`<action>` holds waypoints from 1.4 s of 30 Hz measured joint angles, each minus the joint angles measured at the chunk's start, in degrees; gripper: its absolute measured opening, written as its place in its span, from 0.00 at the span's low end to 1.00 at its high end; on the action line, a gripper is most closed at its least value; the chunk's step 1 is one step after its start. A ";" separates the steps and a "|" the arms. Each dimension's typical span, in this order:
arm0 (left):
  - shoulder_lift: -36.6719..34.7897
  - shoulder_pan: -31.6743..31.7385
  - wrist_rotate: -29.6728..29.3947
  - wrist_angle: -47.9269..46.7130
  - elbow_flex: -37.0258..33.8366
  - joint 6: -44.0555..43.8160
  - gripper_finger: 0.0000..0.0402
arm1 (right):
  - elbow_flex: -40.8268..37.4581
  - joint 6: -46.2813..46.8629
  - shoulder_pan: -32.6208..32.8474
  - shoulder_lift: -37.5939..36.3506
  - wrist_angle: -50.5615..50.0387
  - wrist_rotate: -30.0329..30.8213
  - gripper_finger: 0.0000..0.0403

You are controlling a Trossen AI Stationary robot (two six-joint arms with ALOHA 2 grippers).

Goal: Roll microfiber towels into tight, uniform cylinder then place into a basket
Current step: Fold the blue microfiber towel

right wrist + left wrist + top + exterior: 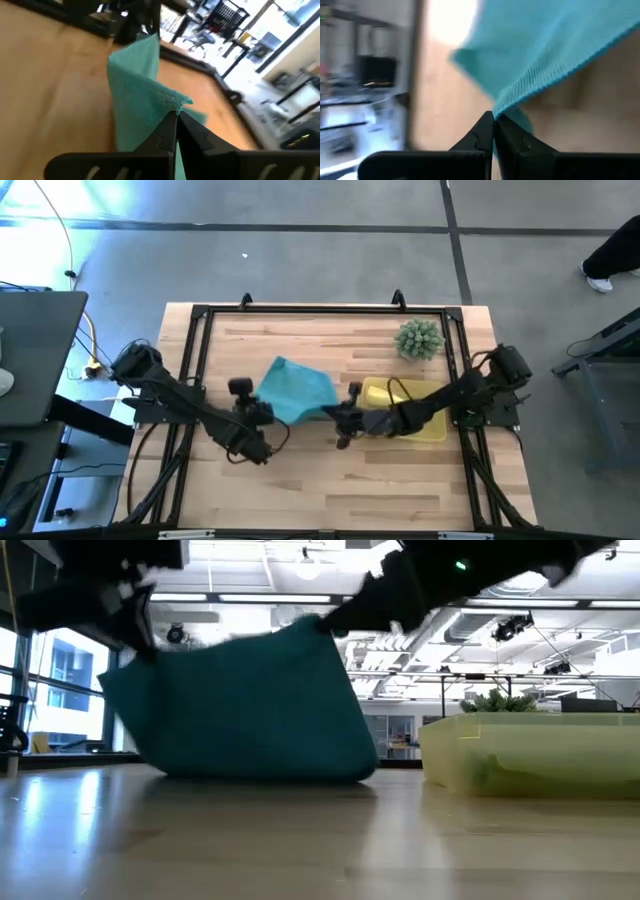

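**A:** Teal towel (296, 390) is up off the counter (330, 480), hanging between both arms. Tips?

**B:** Keep it taut and lower it flat before you roll. Left gripper (262, 412), at the towel's 7 o'clock, has its jaws pinched tight on one corner; right gripper (337, 413), at 4 o'clock, likewise. Basket (436, 434) sits behind the right arm.

This is a large open lab or industrial workspace. The wooden table (330, 480) with its black frame (195, 360) stands on a bare grey concrete floor (300, 250). In the low view, the upper right shows exposed ceiling ducts (480, 630) and strip lights (270, 598), and big windows (60, 680) fill the left edge.
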 joint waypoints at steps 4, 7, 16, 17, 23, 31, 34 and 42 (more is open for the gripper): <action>-2.02 4.19 -8.27 -10.85 4.68 0.48 0.00 | 0.84 -7.03 -4.13 -4.43 -2.28 0.97 0.00; -4.13 8.70 -14.61 -11.98 7.69 5.55 0.00 | 1.43 -13.22 -8.46 -8.88 -3.69 0.54 0.00; -13.10 24.06 -25.16 -11.53 14.96 16.93 0.00 | 6.42 -16.36 -22.41 -14.85 -6.39 -9.34 0.00; -13.86 25.25 -23.88 -11.12 16.01 18.48 0.00 | 7.05 -12.95 -23.58 -15.07 -7.90 -15.88 0.00; -15.74 28.04 -16.53 -7.20 19.08 27.70 0.00 | 9.01 -9.21 -27.03 -15.23 -9.62 -21.26 0.00; -16.30 31.81 -17.48 -6.05 18.93 36.73 0.00 | 9.26 -13.15 -30.30 -15.18 -8.63 -22.73 0.00; -16.30 33.85 -17.57 -5.04 18.93 39.62 0.00 | 9.24 -13.89 -32.17 -15.18 -8.53 -25.06 0.00; -16.30 40.89 -16.36 -1.40 18.93 45.55 0.00 | 9.25 -17.68 -35.96 -15.18 -3.27 -26.42 0.00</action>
